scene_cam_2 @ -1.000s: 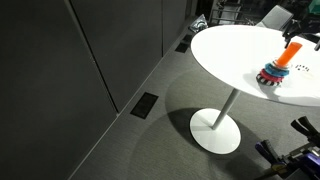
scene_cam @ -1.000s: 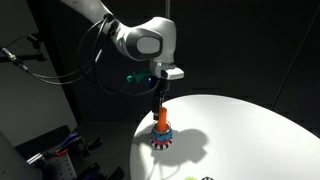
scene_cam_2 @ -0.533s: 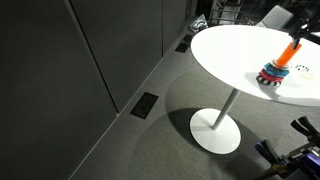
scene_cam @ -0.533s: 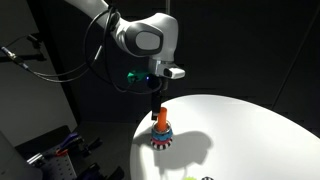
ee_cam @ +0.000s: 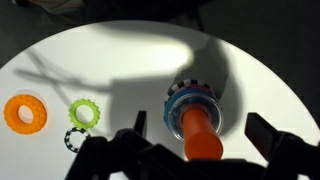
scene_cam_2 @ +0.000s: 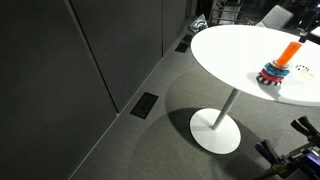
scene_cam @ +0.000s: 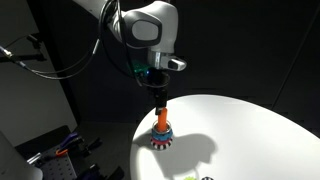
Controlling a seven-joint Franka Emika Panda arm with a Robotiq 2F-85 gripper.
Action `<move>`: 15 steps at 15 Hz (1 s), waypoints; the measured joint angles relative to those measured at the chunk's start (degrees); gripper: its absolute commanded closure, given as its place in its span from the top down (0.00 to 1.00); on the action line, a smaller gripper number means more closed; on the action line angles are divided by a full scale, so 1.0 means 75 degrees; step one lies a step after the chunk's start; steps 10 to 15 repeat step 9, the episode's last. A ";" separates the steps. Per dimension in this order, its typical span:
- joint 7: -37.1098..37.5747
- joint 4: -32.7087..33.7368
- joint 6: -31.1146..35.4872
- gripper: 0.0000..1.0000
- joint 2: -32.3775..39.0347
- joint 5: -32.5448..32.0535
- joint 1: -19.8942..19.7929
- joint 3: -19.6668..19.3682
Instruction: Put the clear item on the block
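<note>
My tool [scene_cam: 160, 99] hangs straight above the block [scene_cam: 161, 128] on the white tabletop [scene_cam: 250, 125]. In the wrist view its fingers are spread wide to either side of the orange cylinder [ee_cam: 200, 135] and grip nothing. The clear item [scene_cam_2: 304, 70] looks to be the faint ring sitting on top of the block around the orange cylinder.

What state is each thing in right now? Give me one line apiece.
gripper: open, empty, above the block.
block: upright on the table, orange cylinder on top, clear ring around the cylinder.
clear item: faint, apparently sitting on top of the block around the orange cylinder.
orange ring: flat, apart from the block.
green toothed ring: flat, beside the orange ring.
black toothed ring: flat, partly hidden by the gripper.
</note>
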 measured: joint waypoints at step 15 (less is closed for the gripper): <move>-0.0642 -0.0153 0.0043 1.00 -0.0470 0.0001 -0.0047 0.0000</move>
